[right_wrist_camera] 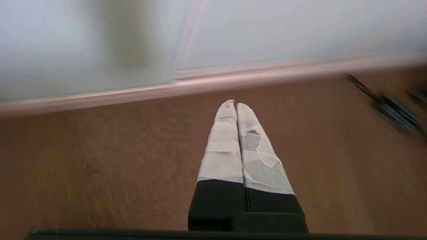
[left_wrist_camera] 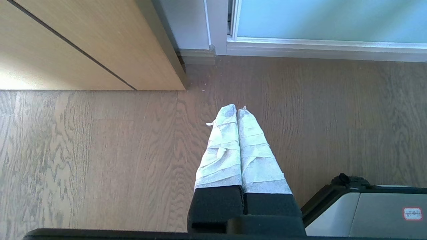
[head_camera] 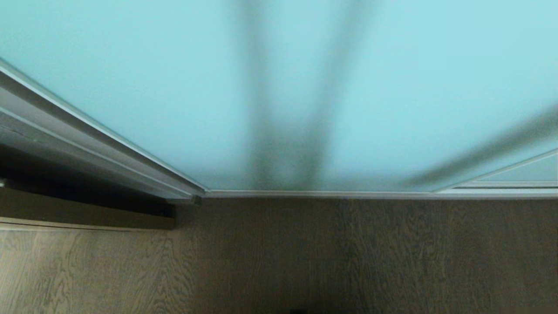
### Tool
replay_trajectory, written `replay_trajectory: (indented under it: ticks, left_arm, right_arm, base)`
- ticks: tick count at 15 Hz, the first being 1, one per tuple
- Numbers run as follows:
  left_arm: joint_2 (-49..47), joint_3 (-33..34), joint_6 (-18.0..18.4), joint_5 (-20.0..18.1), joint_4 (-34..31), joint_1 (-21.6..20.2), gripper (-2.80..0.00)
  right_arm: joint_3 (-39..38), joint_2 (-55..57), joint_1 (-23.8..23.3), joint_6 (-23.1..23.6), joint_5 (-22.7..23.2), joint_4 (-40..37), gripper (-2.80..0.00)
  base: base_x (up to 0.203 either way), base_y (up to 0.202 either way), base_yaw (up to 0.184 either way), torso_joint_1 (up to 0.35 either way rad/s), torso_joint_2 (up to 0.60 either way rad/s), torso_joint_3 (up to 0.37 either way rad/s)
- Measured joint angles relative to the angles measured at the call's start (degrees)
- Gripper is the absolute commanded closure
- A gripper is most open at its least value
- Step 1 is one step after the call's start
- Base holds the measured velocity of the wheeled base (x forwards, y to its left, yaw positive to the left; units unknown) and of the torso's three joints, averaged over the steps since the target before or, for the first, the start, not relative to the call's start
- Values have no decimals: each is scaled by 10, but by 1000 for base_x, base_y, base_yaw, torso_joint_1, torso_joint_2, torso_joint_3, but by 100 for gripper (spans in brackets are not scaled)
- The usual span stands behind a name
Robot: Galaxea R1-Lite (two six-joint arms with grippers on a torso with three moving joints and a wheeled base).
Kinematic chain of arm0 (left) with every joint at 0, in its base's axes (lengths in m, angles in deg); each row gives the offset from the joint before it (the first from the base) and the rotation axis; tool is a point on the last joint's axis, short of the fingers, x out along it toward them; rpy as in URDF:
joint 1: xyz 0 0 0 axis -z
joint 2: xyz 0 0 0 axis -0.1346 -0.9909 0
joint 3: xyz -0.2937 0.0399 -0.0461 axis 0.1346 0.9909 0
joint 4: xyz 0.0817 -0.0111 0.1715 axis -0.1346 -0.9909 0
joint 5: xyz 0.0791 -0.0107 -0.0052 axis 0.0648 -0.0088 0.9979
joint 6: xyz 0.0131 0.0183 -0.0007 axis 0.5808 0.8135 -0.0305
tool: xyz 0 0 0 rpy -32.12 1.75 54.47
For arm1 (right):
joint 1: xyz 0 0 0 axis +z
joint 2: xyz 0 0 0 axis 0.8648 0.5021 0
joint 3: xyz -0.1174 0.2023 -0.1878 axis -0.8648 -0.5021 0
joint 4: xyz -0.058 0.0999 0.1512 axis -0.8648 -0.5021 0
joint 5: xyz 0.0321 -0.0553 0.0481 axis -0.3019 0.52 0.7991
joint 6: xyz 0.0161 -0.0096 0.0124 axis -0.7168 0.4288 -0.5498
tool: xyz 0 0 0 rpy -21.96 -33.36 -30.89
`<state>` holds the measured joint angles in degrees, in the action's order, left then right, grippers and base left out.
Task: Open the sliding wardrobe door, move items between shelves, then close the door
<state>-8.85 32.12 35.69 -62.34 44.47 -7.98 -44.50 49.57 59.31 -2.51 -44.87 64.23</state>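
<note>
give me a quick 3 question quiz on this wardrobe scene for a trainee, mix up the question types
1. True or false: the sliding wardrobe door of frosted aqua glass is closed across the head view.
2. Multiple choice: the left gripper is A) shut on a cushion, B) shut and empty above the wood floor, C) wide open against the glass.
3. Fill in: in its wrist view the right gripper is shut, holds nothing, and points toward the floor near the door's bottom ____.

Key:
1. True. No shelves or items can be seen.
2. B. The taped fingers meet, with nothing between them.
3. Frame (rail). Both grippers are off the door.
</note>
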Motion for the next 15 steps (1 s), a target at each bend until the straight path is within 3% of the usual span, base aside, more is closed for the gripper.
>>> replay_trajectory:
  ticks: [2, 4, 10, 15]
  left_arm:
    - [0, 0, 0, 0, 0, 0, 0]
    - [0, 0, 0, 0, 0, 0, 0]
    - [0, 0, 0, 0, 0, 0, 0]
    - [0, 0, 0, 0, 0, 0, 0]
  right_arm:
    - [-34, -2, -2, 3, 39, 31, 0]
    - [-47, -4, -2, -6, 68, -2, 0]
    - [-103, -6, -2, -83, 114, 2, 0]
    - [-159, -6, -2, -72, 159, 20, 0]
  base:
    - [0, 0, 0, 0, 0, 0]
    - [0, 0, 0, 0, 0, 0]
    - [0, 0, 0, 0, 0, 0]
    - [0, 0, 0, 0, 0, 0]
